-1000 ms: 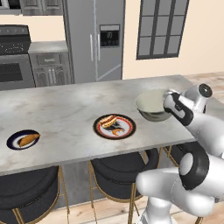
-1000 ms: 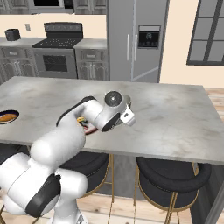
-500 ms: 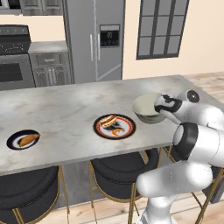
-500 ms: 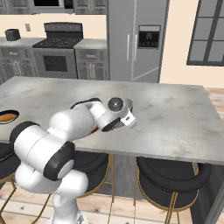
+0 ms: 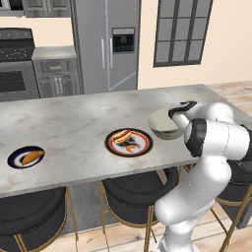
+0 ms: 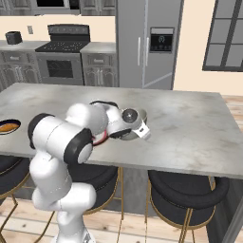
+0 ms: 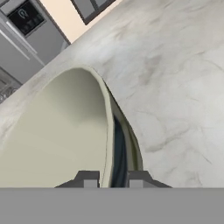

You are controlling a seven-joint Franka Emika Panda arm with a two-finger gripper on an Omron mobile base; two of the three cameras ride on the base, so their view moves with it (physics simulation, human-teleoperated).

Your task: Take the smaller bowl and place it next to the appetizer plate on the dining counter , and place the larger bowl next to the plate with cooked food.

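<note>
Bowl (image 5: pixel 164 123), cream inside, hung pinched by its rim between the end effector's (image 7: pixel 110 178) fingers, low over the surface (image 5: pixel 74 123). Plate (image 5: pixel 128 141) lay just to the left; best lowered level until seated, then released.

No readable text, labels or numbers anywhere in view

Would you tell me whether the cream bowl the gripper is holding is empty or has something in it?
Empty: the hand view shows the larger bowl's smooth cream inside with nothing in it, its rim between the gripper's fingertips.
</note>
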